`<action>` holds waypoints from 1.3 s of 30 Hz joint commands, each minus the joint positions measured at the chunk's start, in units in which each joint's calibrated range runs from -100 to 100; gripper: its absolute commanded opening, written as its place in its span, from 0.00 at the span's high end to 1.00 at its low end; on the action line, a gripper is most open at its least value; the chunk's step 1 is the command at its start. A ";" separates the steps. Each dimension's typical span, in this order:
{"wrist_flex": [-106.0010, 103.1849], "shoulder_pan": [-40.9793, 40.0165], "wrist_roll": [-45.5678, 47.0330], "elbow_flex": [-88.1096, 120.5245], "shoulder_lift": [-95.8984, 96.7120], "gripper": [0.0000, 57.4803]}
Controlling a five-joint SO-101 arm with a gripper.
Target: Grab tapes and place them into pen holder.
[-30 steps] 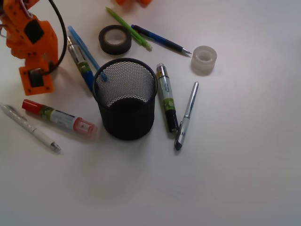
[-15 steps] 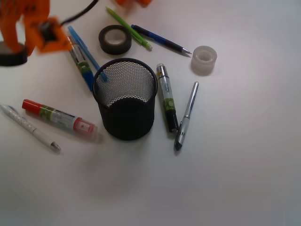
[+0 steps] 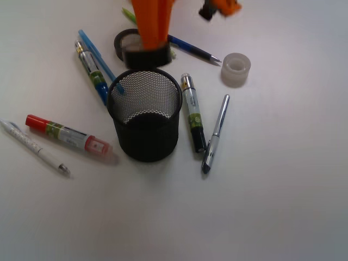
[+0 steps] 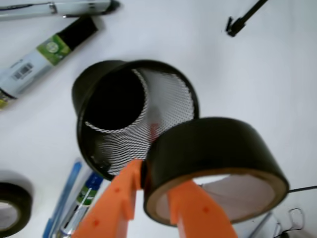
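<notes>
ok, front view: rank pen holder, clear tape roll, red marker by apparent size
1. pen holder, clearly the largest.
2. red marker, long but thin.
3. clear tape roll, smallest in span.
All three rest on the table, so camera distance hardly skews the ranking.

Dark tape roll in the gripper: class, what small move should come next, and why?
Probably a short shift forward to centre over the pen holder, then release. The gripper is shut on the dark tape roll, which in the wrist view hangs beside the cup's opening, overlapping its rim rather than centred. In the front view the roll sits just behind the far rim.
</notes>
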 commanded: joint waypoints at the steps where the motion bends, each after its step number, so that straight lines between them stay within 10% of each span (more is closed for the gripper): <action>1: 0.25 0.70 -1.86 7.32 -2.86 1.00; 14: -4.04 1.15 -2.00 15.84 -2.86 0.97; 21: -3.52 0.03 -2.10 15.93 -2.86 0.65; 39: 1.03 12.36 1.17 14.12 -19.52 0.64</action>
